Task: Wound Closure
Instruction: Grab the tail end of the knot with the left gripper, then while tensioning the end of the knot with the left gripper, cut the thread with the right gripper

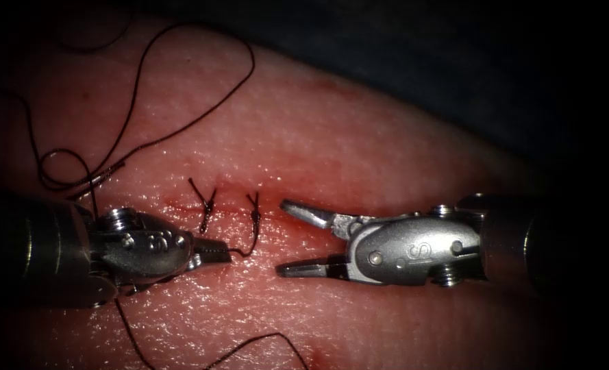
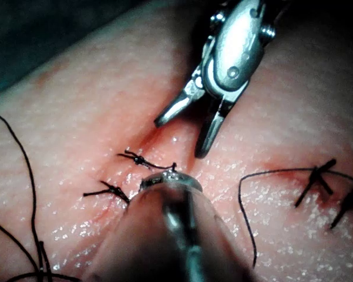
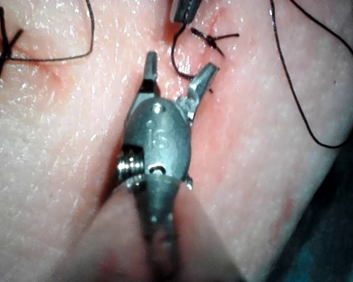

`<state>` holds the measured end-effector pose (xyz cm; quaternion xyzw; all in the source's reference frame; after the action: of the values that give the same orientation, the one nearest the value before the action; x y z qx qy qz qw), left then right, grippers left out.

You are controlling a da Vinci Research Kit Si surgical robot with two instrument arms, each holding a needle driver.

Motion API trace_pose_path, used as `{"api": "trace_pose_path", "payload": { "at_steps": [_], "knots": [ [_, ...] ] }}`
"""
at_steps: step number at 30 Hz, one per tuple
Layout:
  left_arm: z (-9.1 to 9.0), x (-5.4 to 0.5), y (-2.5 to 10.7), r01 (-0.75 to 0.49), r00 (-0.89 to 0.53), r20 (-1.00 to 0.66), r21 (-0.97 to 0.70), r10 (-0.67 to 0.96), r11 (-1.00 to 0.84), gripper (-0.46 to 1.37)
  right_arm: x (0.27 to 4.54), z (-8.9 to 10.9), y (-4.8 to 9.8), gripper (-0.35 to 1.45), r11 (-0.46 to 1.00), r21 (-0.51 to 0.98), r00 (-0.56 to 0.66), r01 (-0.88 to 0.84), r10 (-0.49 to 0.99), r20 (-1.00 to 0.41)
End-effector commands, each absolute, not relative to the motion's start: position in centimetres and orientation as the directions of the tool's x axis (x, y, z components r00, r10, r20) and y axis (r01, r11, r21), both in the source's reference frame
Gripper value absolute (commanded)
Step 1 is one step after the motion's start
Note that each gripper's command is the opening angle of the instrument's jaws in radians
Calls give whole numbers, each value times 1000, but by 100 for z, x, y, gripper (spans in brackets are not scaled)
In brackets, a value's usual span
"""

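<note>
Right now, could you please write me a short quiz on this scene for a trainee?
1. True or false: the right gripper holds the thread.
2. What is the left gripper shut on? A) the needle B) the thread C) the tissue
3. Fill in: in the endoscope view, ___ tied stitches sit on the cut.

Key: 1 false, it is open and holds nothing; 2 B; 3 two.
</note>
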<state>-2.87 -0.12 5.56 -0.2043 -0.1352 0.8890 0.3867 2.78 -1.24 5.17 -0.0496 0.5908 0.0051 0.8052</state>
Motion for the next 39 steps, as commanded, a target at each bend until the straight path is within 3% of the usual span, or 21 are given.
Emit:
{"api": "trace_pose_path", "payload": {
  "at_steps": [1, 39],
  "knots": [
    [555, -288, -13, -631, -618, -257, -402, 743, -664, -35, 280, 519, -124, 104, 995, -75, 299, -62, -53, -953],
    [534, -299, -15, -621, -628, -260, -400, 733, -674, -35, 348, 569, -119, 103, 989, -125, 230, -78, -105, -968]
  ]
}}
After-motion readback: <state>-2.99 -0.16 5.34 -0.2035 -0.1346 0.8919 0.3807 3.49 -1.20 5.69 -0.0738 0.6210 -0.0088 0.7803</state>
